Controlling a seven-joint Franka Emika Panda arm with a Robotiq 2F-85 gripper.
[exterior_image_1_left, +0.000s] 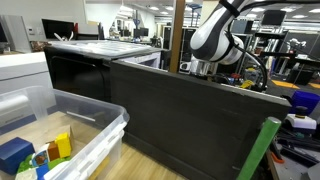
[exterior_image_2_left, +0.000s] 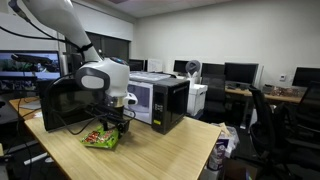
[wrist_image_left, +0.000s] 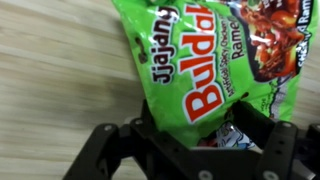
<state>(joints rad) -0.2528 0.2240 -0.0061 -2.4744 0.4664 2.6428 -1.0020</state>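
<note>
A green Buldak ramen packet (wrist_image_left: 215, 55) lies on the light wooden table (wrist_image_left: 50, 80). In the wrist view my gripper (wrist_image_left: 205, 135) has its two black fingers on either side of the packet's crumpled near end and is starting to close on it. In an exterior view the gripper (exterior_image_2_left: 110, 125) points straight down at the packet (exterior_image_2_left: 100, 139), low over the table (exterior_image_2_left: 165, 150). In an exterior view only the arm (exterior_image_1_left: 215, 40) shows above a black partition (exterior_image_1_left: 180, 115); the gripper and the packet are hidden there.
A black and silver microwave (exterior_image_2_left: 160, 100) stands just behind the gripper, with its black door open beside it. A clear plastic bin (exterior_image_1_left: 95, 125) with coloured toys sits in front of the partition. Office desks, monitors and chairs fill the room behind.
</note>
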